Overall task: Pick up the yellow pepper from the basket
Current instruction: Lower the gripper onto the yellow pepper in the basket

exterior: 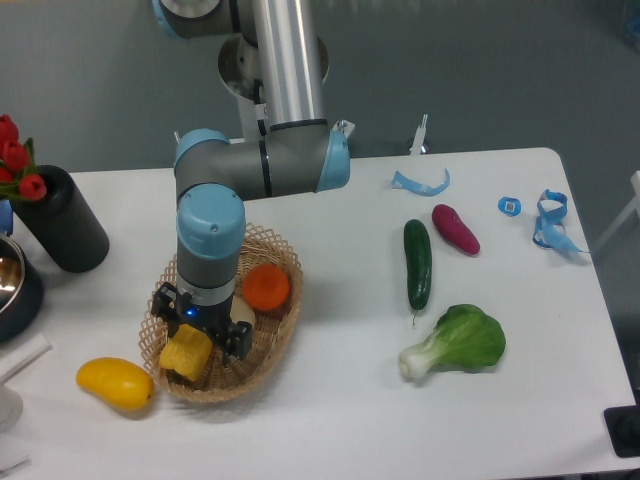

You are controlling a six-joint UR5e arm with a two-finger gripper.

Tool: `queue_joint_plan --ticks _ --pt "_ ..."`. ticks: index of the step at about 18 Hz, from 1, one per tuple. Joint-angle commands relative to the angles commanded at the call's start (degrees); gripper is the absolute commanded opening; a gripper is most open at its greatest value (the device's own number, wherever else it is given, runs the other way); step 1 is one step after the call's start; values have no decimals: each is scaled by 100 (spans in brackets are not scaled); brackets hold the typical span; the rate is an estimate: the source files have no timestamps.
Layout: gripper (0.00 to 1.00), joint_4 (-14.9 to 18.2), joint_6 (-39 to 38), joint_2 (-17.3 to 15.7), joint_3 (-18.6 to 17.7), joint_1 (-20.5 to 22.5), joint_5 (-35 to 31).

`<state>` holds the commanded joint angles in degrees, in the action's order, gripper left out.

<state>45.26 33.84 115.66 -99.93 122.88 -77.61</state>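
Yellow pepper [187, 352]: lying in the basket's front-left part, long axis running upper right to lower left.
End effector [198, 327]: straight over the pepper, fingers above its upper end; not gripping it yet.
Basket [282, 318]: orange [266, 287] inside, right of the arm.
Worktop [330, 420]: white, grey wall behind.
Edges: mango-like fruit [115, 384] just outside the basket's left; bare stretch toward the cucumber [417, 263].

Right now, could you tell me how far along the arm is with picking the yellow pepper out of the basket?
Done: the gripper is above the basket, directly over the yellow pepper. In hand: lining up the grasp; the fingers are not yet closed on it. Left: the pepper sits in the basket beside the orange, so gripping and lifting it out remain.
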Motion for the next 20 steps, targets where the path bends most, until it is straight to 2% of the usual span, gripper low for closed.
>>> queue_joint_plan --ticks 12,13,15,16,17,20 --pt "100 0 0 114 0 -62 9" --pt "97 0 0 114 0 -62 9" --pt "82 0 -17 106 0 -62 9" --pt "67 0 -18 106 0 -62 9" --pt "56 9 -18 97 -9 -62 9" --pt "36 9 0 62 0 -62 9"
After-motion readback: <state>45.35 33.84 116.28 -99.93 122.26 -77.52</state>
